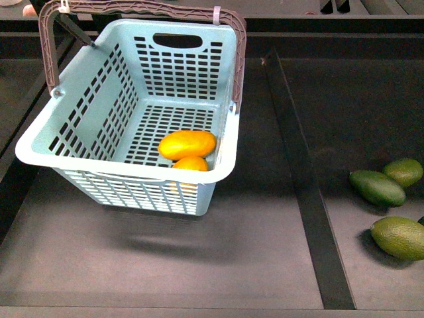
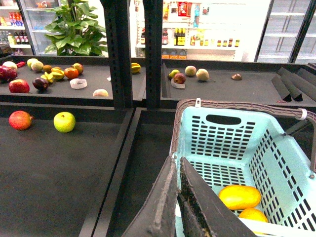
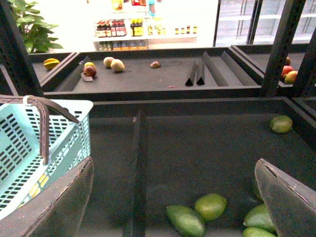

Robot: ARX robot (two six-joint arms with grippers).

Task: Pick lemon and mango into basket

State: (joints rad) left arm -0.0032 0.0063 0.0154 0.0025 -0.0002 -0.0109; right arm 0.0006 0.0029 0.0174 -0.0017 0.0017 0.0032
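Basket: light aqua, slotted, sits on the dark bench, left of a raised divider; its long axis runs from the near edge away from the robot, skewed a little, one corner turned toward the camera.
Handle: brown, swung back over the far rim.
Mango: orange-yellow, lies on the basket floor by the near right corner, long axis crosswise to the basket, its narrower end pointing toward the right wall.
Lemon: rounder yellow-orange fruit, just nearer than the mango and touching it, partly hidden by the near rim.
Green fruits: several lie on the bench right of the divider, well apart from the basket.
Left pincer: jaws pressed together, nothing between them, above the basket's near left rim.
Right pincer: jaws spread wide, empty, above the green fruits.
Far shelves: apples and other fruit, seen from the left wrist.
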